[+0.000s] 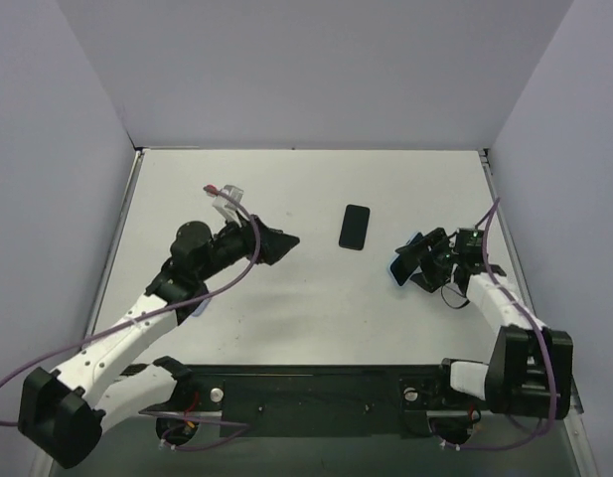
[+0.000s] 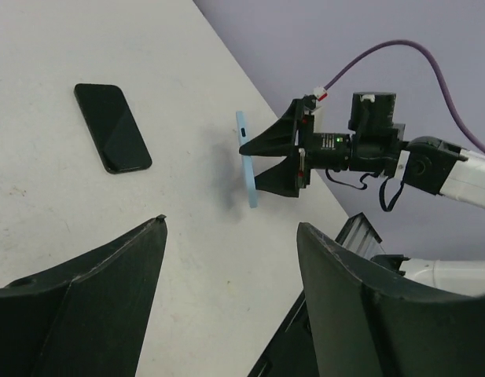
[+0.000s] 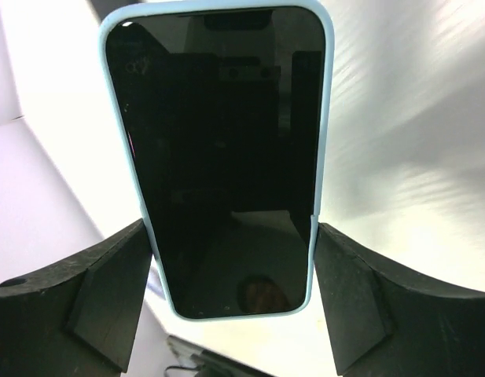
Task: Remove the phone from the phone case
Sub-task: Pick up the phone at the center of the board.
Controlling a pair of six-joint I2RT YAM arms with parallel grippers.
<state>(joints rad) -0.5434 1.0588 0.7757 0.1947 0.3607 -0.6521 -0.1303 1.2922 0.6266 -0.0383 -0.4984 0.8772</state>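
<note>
Phone case (image 1: 398,261), light blue, sits at the right of the middle of the top view, clamped between the two black fingers (image 3: 108,298) of the right gripper (image 1: 417,260), which press on its long edges near one end; in the right wrist view it fills the upper centre of the frame, its pale rim running round a dark glossy face that mirrors dim shapes, and whether that face is a screen or the case's own inside cannot be told; in the left wrist view the case shows edge-on, a thin blue strip standing upright at the centre of the frame with a small dark slot near its top; a black phone (image 1: 355,228) lies flat on the white table (image 1: 286,189) just above the middle of the top view, well apart from the case and touched by neither arm; the left gripper (image 1: 289,239) hangs left of centre, pointing toward the phone, its fingers spread wide with only bare table between them, as the lower corners of its wrist view show; a purple cable (image 2: 399,47) loops off the right arm in the upper right of that view; pale lilac walls (image 1: 316,70) close the table in on three sides.
</note>
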